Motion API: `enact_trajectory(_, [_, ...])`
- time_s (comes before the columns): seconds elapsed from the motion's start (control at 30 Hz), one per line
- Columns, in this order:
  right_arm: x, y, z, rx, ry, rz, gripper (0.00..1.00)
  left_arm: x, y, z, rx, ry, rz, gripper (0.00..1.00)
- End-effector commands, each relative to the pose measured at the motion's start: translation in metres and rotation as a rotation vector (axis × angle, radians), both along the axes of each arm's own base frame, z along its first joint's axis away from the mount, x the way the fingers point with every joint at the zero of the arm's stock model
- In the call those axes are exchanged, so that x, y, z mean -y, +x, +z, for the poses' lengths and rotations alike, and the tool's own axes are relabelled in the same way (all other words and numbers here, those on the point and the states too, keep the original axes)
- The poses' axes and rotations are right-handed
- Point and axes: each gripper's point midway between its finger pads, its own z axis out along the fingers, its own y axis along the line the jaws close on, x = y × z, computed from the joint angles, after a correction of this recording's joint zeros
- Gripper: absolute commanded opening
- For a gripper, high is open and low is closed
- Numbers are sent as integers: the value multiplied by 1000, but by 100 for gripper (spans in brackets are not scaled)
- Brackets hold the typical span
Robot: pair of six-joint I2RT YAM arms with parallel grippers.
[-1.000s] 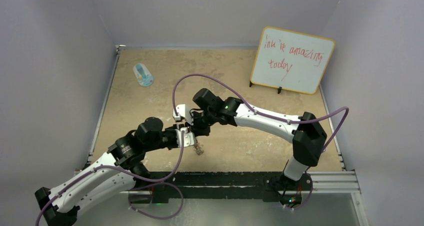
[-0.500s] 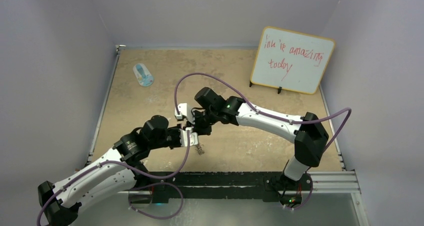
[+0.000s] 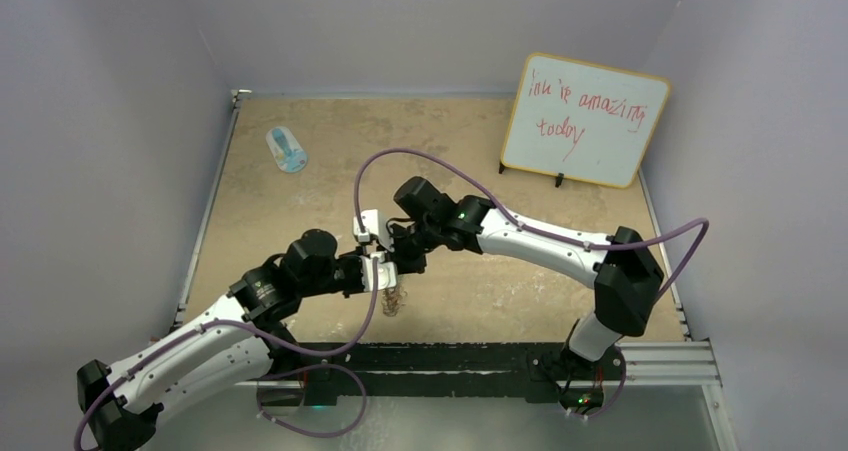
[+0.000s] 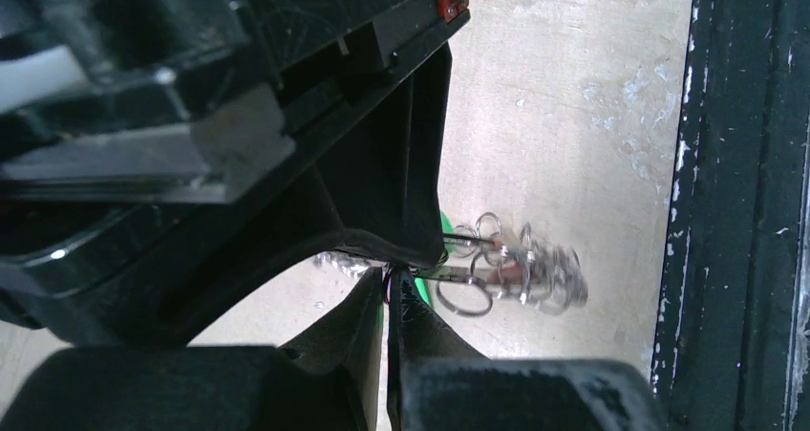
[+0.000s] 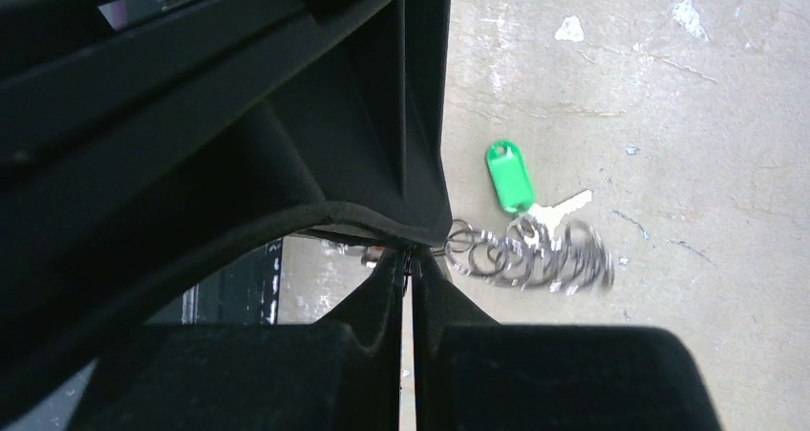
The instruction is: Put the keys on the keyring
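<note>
left gripper [image 4: 392,283] closed | right gripper [image 5: 411,257] closed | chain loops [image 5: 530,254] beside both grippers | green-tagged key [image 5: 516,183] on table [image 5: 688,335], axis diagonal

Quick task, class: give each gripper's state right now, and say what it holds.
Left gripper: closed; what it pinches cannot be told.
Right gripper: closed on the wire loops.

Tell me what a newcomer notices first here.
The black left end effector and right end effector, pinched shut tip to tip over the tan table's near middle, a blurred string of small silver wire rings hanging from them. Then the green oblong plastic tag on a silver key beside those rings, and the red-scribbled whiteboard at far right.
</note>
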Motion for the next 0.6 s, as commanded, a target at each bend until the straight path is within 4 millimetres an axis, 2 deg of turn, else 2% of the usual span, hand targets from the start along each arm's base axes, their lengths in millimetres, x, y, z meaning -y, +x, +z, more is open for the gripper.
enact_trajectory(0.0, [-8,-11,28,15,108,45,0,6,1,2,2,-21,-15,0])
enact_trajectory(0.2, [-2,8,31,45,161,-42,0,5,4,5,-19,-32,28,0])
enact_trajectory(0.27, [2,17,37,46,209,-72,11,7,7,13,-20,-80,63,0])
enact_trajectory(0.37, [13,25,48,33,280,-89,14,13,10,28,-14,-200,97,0])
enact_trajectory(0.47, [25,36,53,41,332,-128,26,17,11,36,-3,-313,119,0])
enact_trajectory(0.57, [35,40,59,76,388,-156,33,20,12,50,35,-412,119,0])
